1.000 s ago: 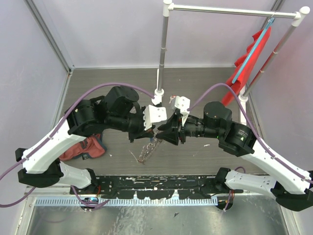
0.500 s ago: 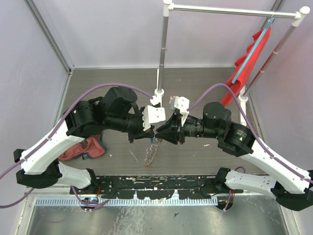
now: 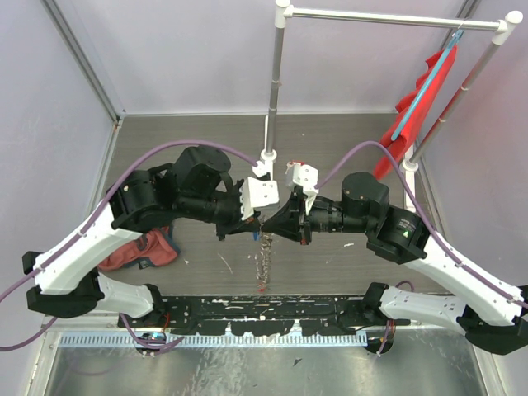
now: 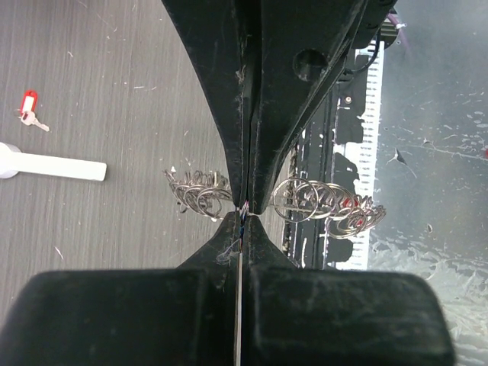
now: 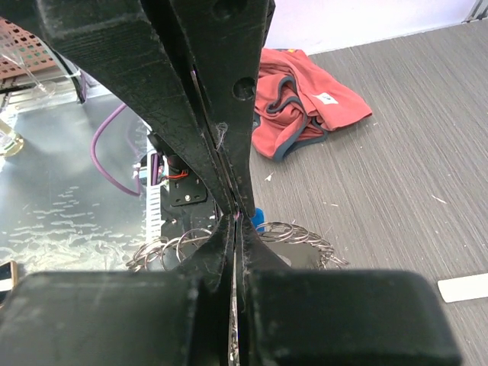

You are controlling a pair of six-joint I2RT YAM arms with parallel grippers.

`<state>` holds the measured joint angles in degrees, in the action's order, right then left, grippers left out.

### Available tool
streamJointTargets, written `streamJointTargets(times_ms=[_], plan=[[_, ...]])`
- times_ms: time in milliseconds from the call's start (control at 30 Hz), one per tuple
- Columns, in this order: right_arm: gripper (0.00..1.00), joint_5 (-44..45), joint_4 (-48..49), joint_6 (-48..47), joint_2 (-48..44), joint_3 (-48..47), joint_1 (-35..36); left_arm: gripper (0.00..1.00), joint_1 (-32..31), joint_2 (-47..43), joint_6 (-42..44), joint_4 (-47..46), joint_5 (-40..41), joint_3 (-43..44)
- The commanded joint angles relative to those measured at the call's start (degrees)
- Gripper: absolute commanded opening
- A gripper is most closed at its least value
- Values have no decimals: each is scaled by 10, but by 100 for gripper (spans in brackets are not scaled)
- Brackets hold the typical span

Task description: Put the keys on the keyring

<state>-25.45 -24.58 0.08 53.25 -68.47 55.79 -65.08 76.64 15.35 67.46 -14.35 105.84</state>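
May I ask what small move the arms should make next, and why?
Probably ease the right gripper slightly away from the left gripper to spread a gap in the keyring: both jaws look shut on it side by side, and a red-tagged key lies loose on the table.

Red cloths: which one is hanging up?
The plain red cloth on the white rack at far right; the grey-trimmed red cloth lies crumpled on the table.

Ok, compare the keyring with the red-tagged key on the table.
The keyring hangs pinched in the left gripper; the red-tagged key lies loose on the table. The keyring is many silvery loops, far larger; the key is one small piece. Both are silvery metal.
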Motion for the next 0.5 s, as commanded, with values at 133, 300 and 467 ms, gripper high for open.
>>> streamJointTargets(times_ms=[133,300,467], plan=[[1,10,89,-13,-50,15,0,21,-2,-74,-23,-130,-14,-59],[1,21,123,-25,-83,27,0,33,-2,-139,-51,-252,-9,-143],[1,36,166,-20,-106,37,0,38,-3,-184,-94,-373,-2,-224]])
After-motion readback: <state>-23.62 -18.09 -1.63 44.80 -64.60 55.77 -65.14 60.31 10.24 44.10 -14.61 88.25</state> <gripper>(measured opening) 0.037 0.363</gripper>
